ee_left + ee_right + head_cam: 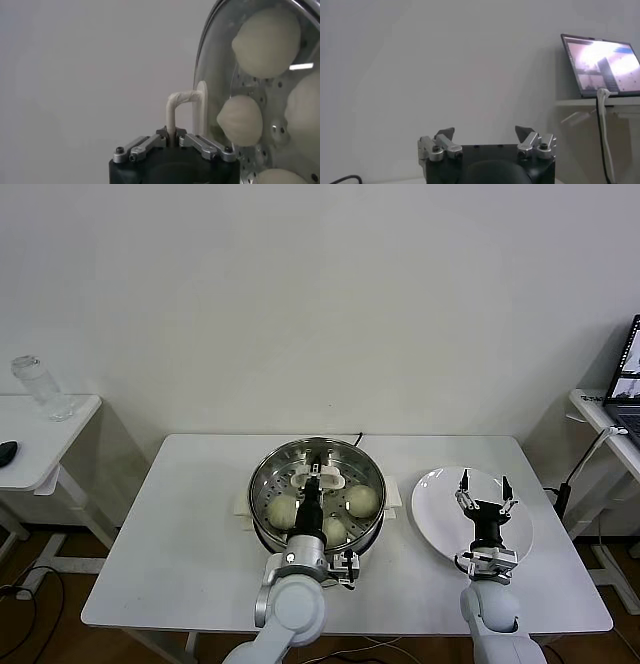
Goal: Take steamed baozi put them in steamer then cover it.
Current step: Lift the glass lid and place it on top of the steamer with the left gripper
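White wall behind, white bench (190, 534) out front, with the steamer (262, 489) near its middle. All places below are relative to the steamer.

Cover (368, 469) sits on the steamer rim, glass over the steamed baozi (362, 500); three buns are clear in the head view, and the arm may be hiding a fourth. Lid on with buns inside, so I judge the task essentially at its last step.

Left claw (318, 475) is directly above the steamer centre, at the cream handle (176, 112). Left wrist view shows the handle loop standing between narrowly spaced jaws. I can't tell if they pinch or have just slackened; reads like a release once the lid is seated.

Right claw (485, 497) hovers to the steamer's right, over the plate (432, 494), jaws spread wide and holding nothing. Plate is bare, presumably the buns' source, so that arm just waits clear of the lid.

Risk: lifting left before letting go fully drags the cover off-centre.
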`<move>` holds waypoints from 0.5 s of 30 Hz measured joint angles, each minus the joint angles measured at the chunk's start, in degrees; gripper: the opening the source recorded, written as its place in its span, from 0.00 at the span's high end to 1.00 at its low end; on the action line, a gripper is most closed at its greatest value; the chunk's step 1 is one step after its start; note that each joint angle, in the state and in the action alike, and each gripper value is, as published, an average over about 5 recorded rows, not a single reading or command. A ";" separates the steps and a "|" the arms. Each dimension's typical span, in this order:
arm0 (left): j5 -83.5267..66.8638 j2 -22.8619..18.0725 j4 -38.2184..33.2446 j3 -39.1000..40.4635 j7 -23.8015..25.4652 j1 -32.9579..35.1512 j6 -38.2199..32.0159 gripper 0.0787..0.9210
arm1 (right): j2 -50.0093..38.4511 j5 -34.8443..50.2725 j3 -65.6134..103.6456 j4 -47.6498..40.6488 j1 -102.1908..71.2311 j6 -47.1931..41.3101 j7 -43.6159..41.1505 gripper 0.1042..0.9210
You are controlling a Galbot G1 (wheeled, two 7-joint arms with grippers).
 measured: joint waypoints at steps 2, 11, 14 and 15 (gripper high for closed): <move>0.03 0.06 -0.23 -0.08 -0.02 0.20 -0.04 0.73 | 0.00 -0.01 -0.01 0.01 -0.02 0.00 0.00 0.12; -0.15 1.03 -2.53 -0.48 -1.04 1.63 -0.23 0.42 | 0.11 -0.32 -0.33 -0.25 0.22 0.01 -0.04 0.12; -0.88 1.66 -3.83 -0.27 -1.29 2.20 -0.25 0.32 | 0.20 -0.42 -0.44 -0.37 0.53 -0.02 -0.02 0.12; -1.19 1.91 -4.33 -0.25 -1.33 2.41 -0.27 0.28 | 0.21 -0.43 -0.46 -0.41 0.65 -0.03 -0.01 0.12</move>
